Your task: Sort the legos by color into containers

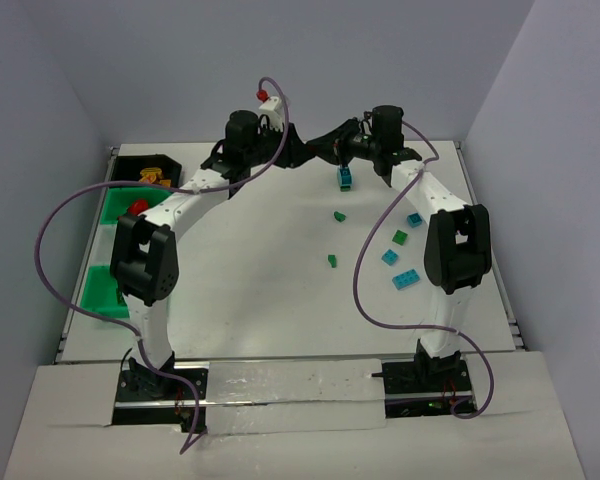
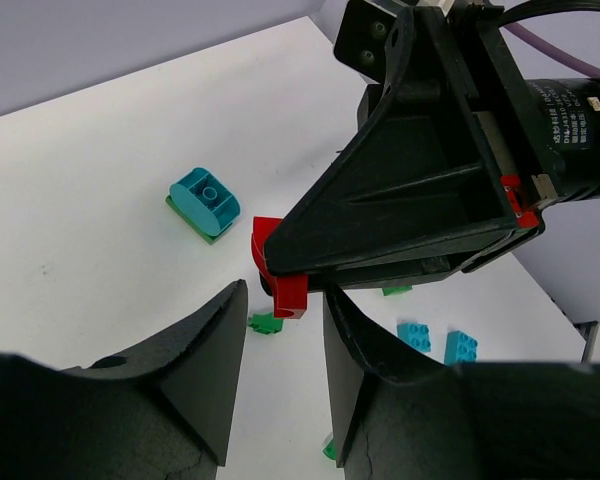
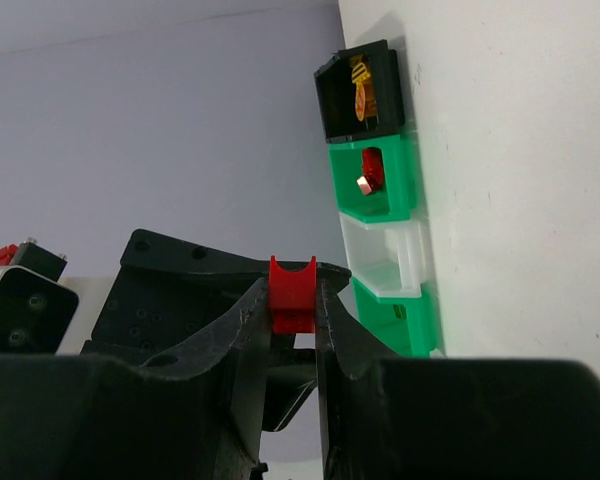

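red lego [image 3: 291, 288] pinched by right tool [image 3: 292, 302]

Top camera looks down from behind; close wrist cameras face each other, sharing a small red plastic brick [image 3: 291, 291].

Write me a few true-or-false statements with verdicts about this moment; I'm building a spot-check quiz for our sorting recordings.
1. The right tool grips a red brick. True.
2. The black bin holds teal bricks. False: it holds yellow-orange bricks.
3. The green bin beside the black one contains a second red brick. True.
4. The loose bricks on the table are yellow. False: they are teal and green.
5. The left tool hangs over the bins. False: it meets the right tool near the table's far middle.
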Tool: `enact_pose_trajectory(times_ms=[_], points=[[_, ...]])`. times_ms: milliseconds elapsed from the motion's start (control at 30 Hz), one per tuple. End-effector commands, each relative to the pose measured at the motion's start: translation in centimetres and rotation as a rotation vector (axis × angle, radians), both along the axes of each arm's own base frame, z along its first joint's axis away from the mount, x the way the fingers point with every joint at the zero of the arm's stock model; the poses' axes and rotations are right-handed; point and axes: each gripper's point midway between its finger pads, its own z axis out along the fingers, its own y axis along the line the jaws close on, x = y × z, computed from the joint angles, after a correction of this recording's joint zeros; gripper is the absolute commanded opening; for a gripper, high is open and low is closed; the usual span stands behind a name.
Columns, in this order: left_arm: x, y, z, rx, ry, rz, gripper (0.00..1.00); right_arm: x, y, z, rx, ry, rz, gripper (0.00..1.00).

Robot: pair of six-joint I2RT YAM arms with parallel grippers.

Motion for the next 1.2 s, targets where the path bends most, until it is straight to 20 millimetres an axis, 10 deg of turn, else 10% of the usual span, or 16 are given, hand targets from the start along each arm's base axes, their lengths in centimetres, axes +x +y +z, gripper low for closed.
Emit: enact_pose_trajectory(times_ms=[0,633,1000,1167], points=[[1.7,0.3,4.6,-0.078,-0.111,0.026,0.44,-1.4,1.0,4.8,0.034,-0.117,0.061,0.0],[2.1,1.0,5.3,-0.107,-0.108,0.026,0.49,-1.3,1.2,4.6,0.027,-0.121,0.068,0.0],[2.2,0.7,5.6,-0.118,-0.116,0.019,0.14,-1.4,1.5,4.3,0.033,-0.111,0.077,0.0],[1.4,1.2,5.1,-0.106,-0.101,0.009,0.0,-1.2,1.3,4.5,0.034,-0.124,0.075,0.43]])
